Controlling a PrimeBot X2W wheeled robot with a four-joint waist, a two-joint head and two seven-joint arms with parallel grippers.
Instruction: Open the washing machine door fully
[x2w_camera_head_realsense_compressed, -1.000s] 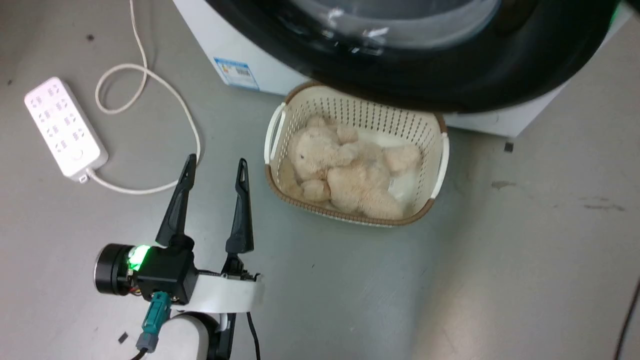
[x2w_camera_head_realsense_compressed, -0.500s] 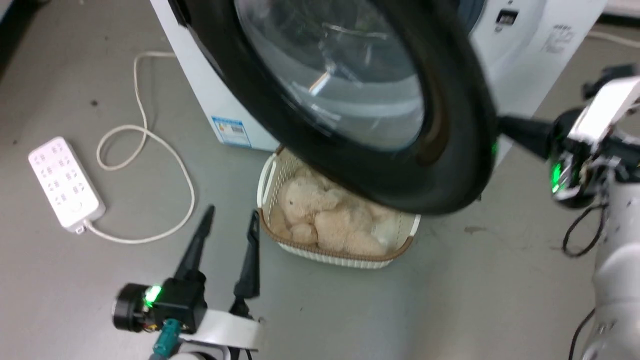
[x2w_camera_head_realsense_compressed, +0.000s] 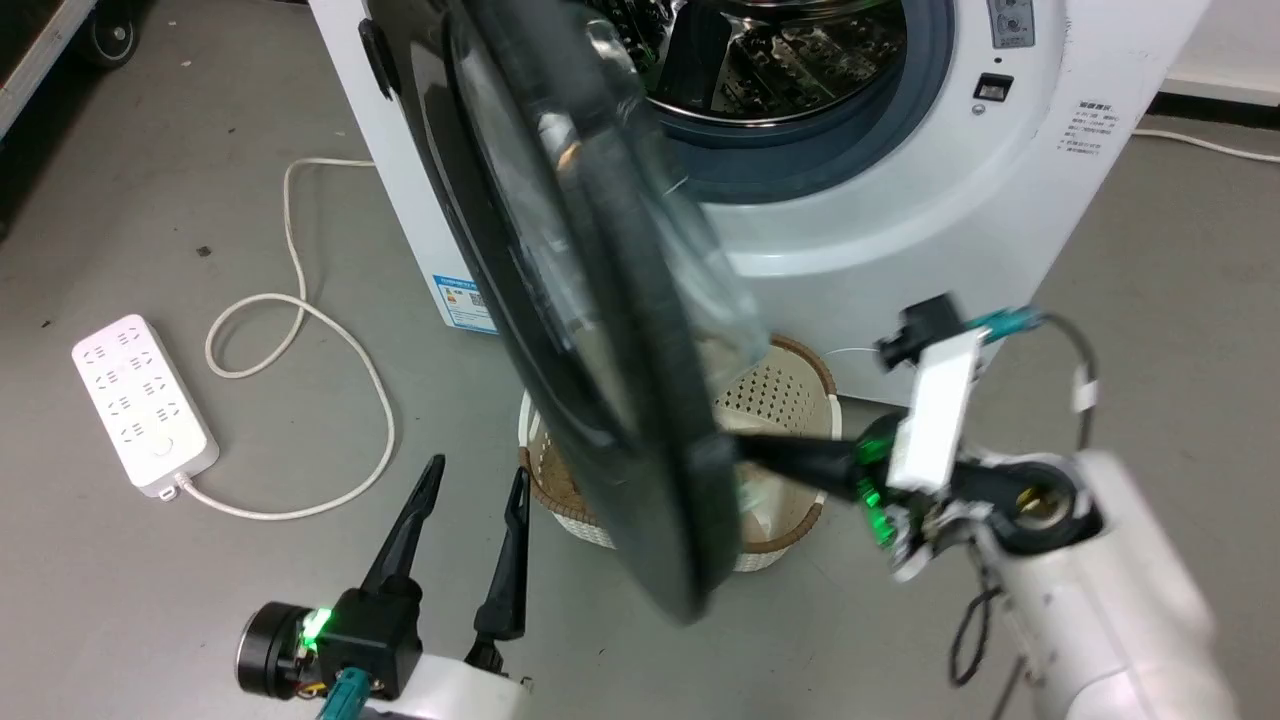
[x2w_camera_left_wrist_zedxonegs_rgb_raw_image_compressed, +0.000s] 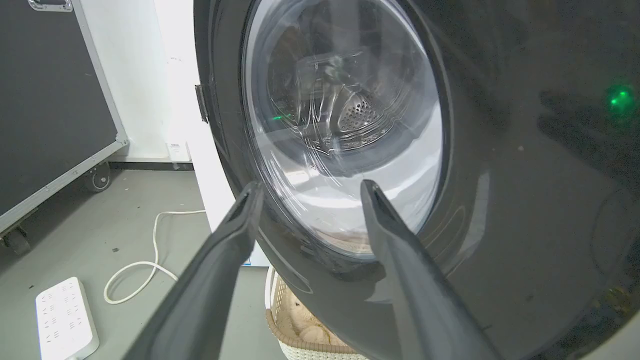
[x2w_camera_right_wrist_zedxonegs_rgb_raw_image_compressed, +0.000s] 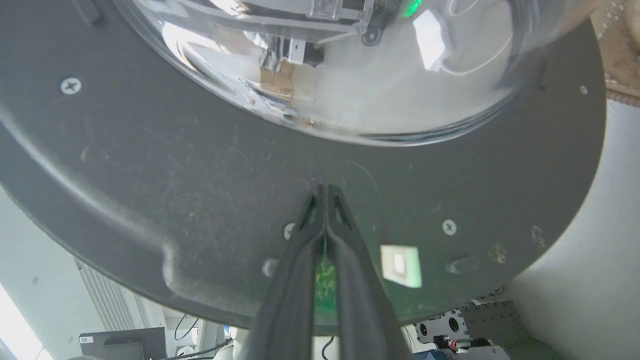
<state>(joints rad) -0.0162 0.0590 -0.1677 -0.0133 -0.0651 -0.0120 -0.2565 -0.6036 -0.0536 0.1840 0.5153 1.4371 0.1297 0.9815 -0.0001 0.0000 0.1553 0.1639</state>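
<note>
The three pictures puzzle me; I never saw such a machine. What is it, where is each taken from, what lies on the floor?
A two-armed robot faces a washing machine with its black door partly open. One picture looks down from the head; two come from wrist cameras. The right gripper, shut and empty, seems to touch the door's inner side. The left gripper hangs open on the outer side. On the floor: a basket holding a plush toy, and a power strip.

I see the big round black washing machine door (x2w_camera_left_wrist_zedxonegs_rgb_raw_image_compressed: 500, 200) glossy outside, clear glass at centre, its inner face matt, scuffed plastic. The boxy white washing machine (x2w_camera_head_realsense_compressed: 900, 240) looks smooth, its perforated drum (x2w_camera_head_realsense_compressed: 790, 50) shiny steel, the cream basket (x2w_camera_head_realsense_compressed: 785, 385) plastic.
</note>
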